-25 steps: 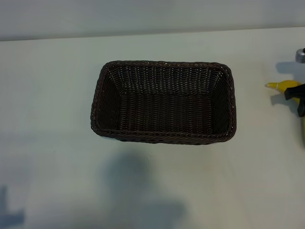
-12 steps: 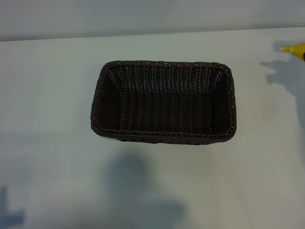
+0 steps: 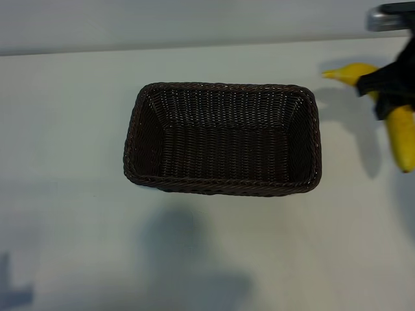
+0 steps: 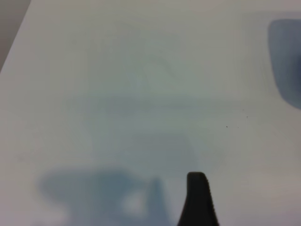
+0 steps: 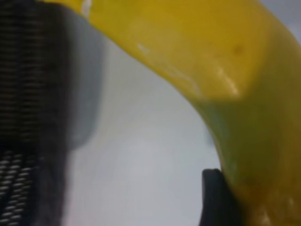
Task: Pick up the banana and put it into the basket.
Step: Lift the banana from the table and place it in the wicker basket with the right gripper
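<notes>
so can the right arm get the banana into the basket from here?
Probably yes. The right gripper holds the banana in the air just right of the basket, whose open top is empty, with nothing between them.

A: What does the right arm look like from outside?

B: Only its end shows at the edge. The right gripper (image 3: pixel 389 97) is matte black and angular, and above it sits a rounded, shiny silver metal part (image 3: pixel 389 18) under a dark cap.

A: And close up, from its own wrist?

B: One of the fingers (image 5: pixel 214 200) appears, black with a rounded top edge.

A: The left arm?

B: Just one of the left gripper's fingers (image 4: pixel 197 200): a narrow black blade with a blunt, rounded tip, smooth, no markings visible.
</notes>
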